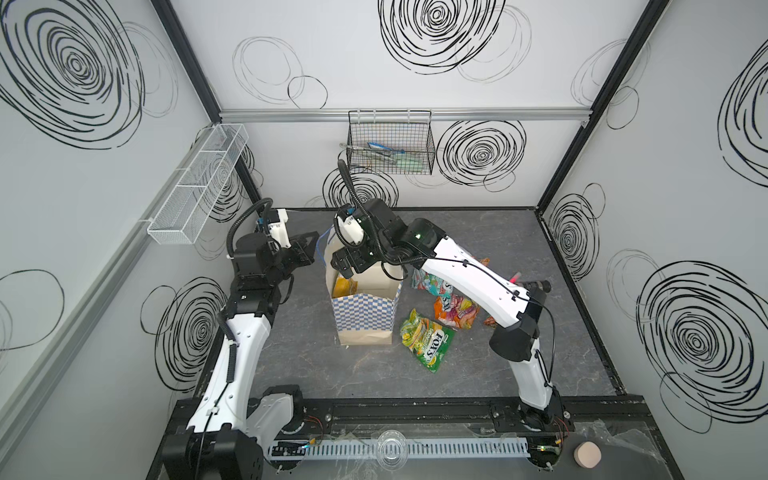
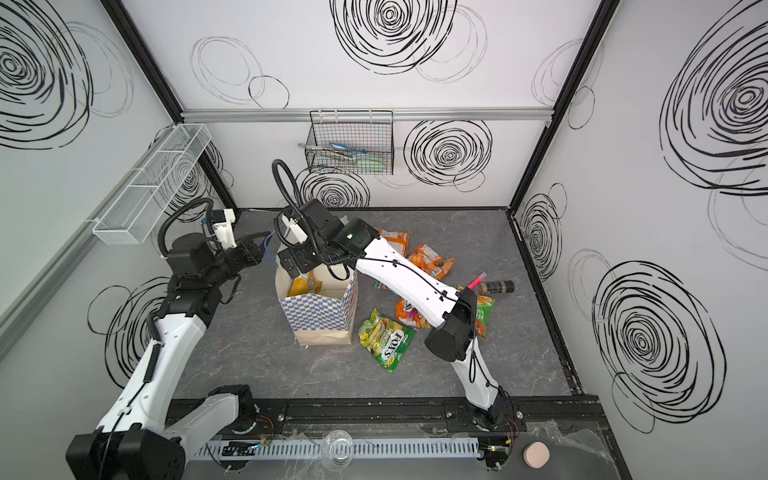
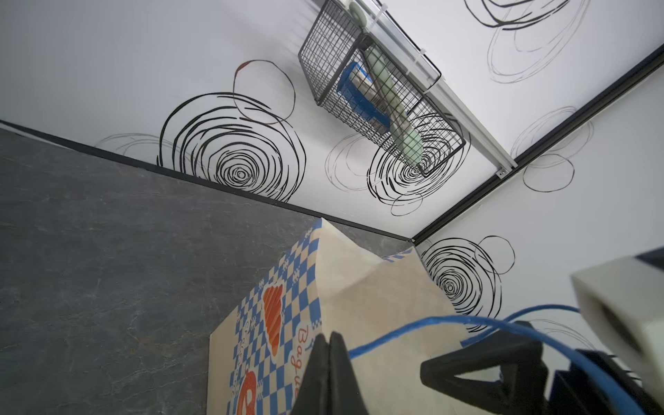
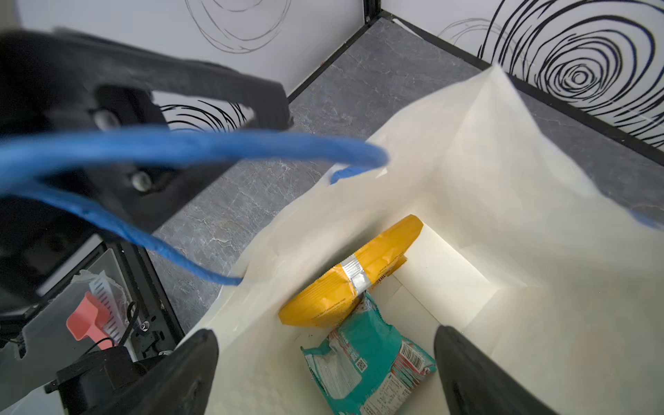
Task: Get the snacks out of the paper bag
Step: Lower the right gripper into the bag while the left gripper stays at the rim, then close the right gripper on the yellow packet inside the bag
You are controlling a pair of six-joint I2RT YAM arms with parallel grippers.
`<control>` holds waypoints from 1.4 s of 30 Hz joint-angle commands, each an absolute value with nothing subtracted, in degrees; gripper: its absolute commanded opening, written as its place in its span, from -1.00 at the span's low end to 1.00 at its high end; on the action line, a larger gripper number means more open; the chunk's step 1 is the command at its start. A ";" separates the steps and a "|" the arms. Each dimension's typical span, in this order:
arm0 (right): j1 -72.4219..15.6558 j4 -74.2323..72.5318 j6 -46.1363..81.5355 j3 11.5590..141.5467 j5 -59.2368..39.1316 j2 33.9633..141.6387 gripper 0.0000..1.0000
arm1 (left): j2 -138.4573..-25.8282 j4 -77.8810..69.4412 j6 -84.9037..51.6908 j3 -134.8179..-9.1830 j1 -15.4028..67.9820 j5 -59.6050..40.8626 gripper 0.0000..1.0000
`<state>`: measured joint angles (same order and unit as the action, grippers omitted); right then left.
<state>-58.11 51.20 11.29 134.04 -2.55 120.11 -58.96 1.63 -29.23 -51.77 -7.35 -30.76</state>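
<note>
- Over at the left of both top views, a white mesh rack [image 1: 195,183] hangs on the side wall, above the left arm.
- Just right of it, the left hand [image 1: 309,249] is stretched toward the bag's upper edge. Its fingers [image 3: 314,377] are pressed flat together, holding nothing; the bag's blue cord handle [image 4: 215,145] loops free beside them.
- At the middle of both top views, the paper bag [image 1: 363,318] stands upright on the grey tabletop [image 1: 311,365]. It has a checkered band above a plain tan base, and its mouth gapes upward.
- The right hand [image 1: 347,270] hangs above the upper left corner of that mouth. The right wrist view looks down between its fingers [image 4: 201,359], which are spread wide and grip nothing.
- Inside, on the bag's floor, a yellow-gold packet [image 4: 359,284] stands on edge against a side wall. A teal packet [image 4: 363,355] lies flat, touching it.
- Right of the bag, a green FOX'S packet [image 1: 426,343] lies on the tabletop, near the base but apart from it.
- Further up the frame, an orange-and-pink packet [image 1: 455,309] and a teal patterned packet [image 1: 428,282] lie partly under the right arm. More orange packets [image 2: 430,262] show beyond it.
- Farthest right, a pink marker [image 2: 478,280] and a small dark jar [image 2: 498,286] lie close together.
</note>
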 commanded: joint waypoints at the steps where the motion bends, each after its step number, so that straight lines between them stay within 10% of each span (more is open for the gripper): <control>1: -57.80 48.58 11.22 132.41 -1.35 122.33 0.96 | -58.78 -2.67 -30.09 -50.43 -8.65 -32.31 -1.00; 42: -56.09 37.73 18.19 109.44 -5.89 139.31 0.83 | -58.79 -8.39 -32.87 -47.37 -9.14 -35.42 -0.96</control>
<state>-56.55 33.91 18.11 111.61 -7.42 135.79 -58.94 -4.56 -32.42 -48.03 -8.69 -34.52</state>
